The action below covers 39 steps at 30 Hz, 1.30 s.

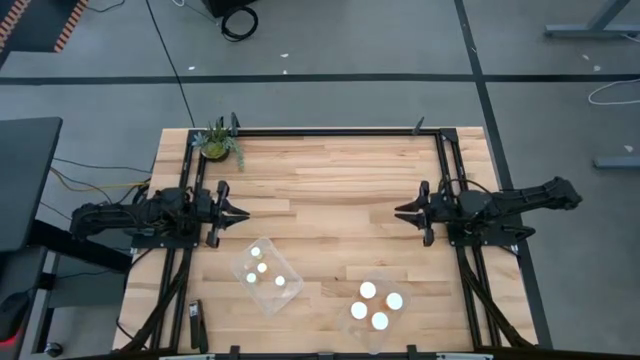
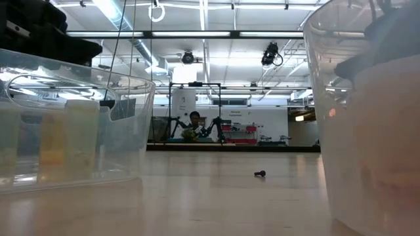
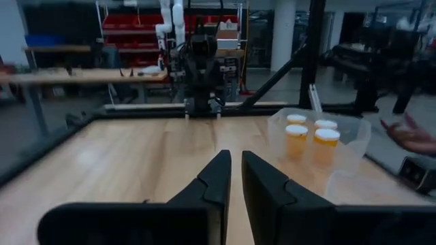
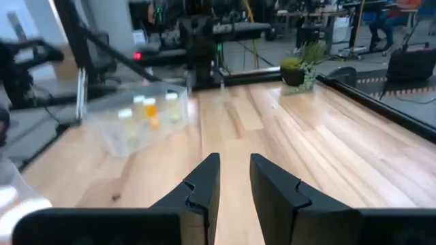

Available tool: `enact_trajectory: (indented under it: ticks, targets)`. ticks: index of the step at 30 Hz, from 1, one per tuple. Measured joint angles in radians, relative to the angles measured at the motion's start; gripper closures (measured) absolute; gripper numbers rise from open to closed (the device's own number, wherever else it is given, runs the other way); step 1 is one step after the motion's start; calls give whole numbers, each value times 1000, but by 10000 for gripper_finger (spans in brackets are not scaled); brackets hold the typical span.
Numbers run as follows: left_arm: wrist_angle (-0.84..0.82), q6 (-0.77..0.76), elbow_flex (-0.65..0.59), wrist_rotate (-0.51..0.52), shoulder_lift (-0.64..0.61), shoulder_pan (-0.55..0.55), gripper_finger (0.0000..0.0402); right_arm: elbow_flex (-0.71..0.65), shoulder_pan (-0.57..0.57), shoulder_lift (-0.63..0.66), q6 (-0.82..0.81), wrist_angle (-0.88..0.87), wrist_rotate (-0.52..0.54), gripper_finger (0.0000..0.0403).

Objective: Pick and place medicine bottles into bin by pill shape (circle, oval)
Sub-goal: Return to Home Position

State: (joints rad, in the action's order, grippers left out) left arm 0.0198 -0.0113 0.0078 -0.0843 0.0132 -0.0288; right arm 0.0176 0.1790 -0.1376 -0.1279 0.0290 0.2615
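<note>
— Amber-orange medicine bottles with round white caps (image 1: 265, 267): where are they?
— Four sit in the clear plastic tub (image 1: 243, 262), four more in the second clear tub (image 1: 377, 279) beside it on the pale wooden bench (image 1: 330, 180).
— And the pincers?
— Left pincer (image 1: 243, 214) and right pincer (image 1: 399, 211) hover apart over the bench, fingers nearly together, grasping nothing.

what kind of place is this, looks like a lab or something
Most likely a robotics lab or workshop. A wooden table sits on a grey floor with taped lines and loose cables, the low view shows long ceiling strip lights, and another robot rig stands by red shelving beyond the table.
</note>
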Motion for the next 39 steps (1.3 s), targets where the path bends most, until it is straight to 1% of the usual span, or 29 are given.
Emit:
enact_trajectory:
  ticks: [3,5,7,11,20,30,39]
  targets:
    - [28,70,-2,-1,0,0,359,3,0,-22,24,-3,-1,315]
    - [46,80,-2,-4,0,0,362,4,0,-28,20,-5,-2,315]
    - [82,77,-2,-4,-1,0,365,4,0,-32,19,-7,-2,315]
    - [82,76,-2,-2,0,0,366,4,0,-33,21,-6,-1,315]
    - [89,76,-2,2,0,0,354,4,0,-33,21,-5,-1,315]
    - [93,76,-2,3,0,0,362,5,0,-33,21,-5,-1,315]
    - [94,75,-2,4,0,0,351,5,0,-33,20,-4,-1,315]
